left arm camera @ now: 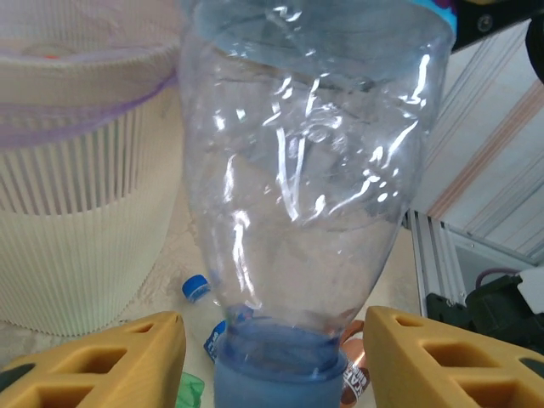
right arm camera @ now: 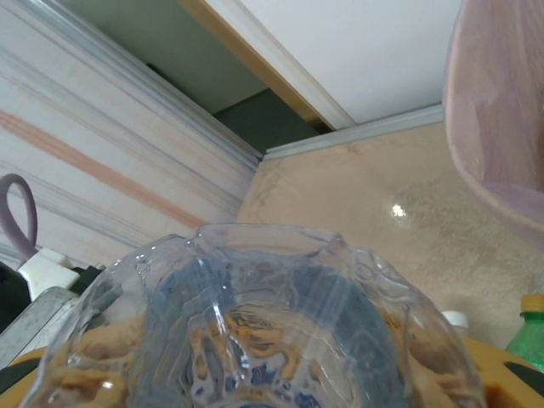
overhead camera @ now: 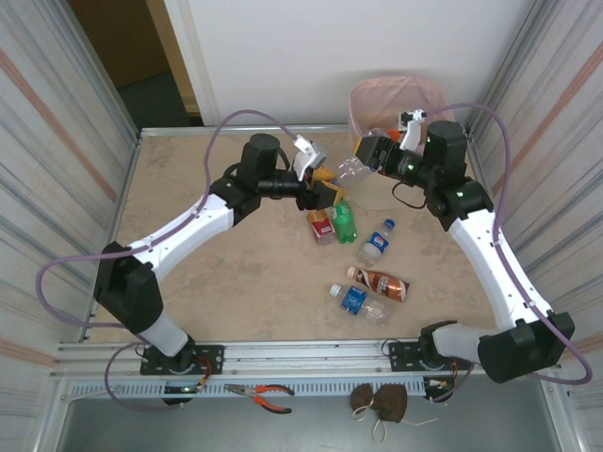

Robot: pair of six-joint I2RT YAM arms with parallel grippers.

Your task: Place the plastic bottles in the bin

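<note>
Near the bin (overhead camera: 382, 94), right pincer (overhead camera: 366, 158) grasping clear bottle (overhead camera: 350, 170), left pincer (overhead camera: 331, 185) released around its cap (left arm camera: 276, 378), both arms stretched forward

The clear bottle (left arm camera: 306, 187) was cut off by the top and bottom edges; the bin (left arm camera: 76, 238) was cropped at left; the brown bottle (overhead camera: 379, 283) label print was too small to read.

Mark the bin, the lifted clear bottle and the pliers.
bin (overhead camera: 363, 99), top view, pink-lined rim
clear bottle (left arm camera: 306, 195), left wrist view, mid-body
pliers (overhead camera: 256, 393), top view, where red handles meet
</note>
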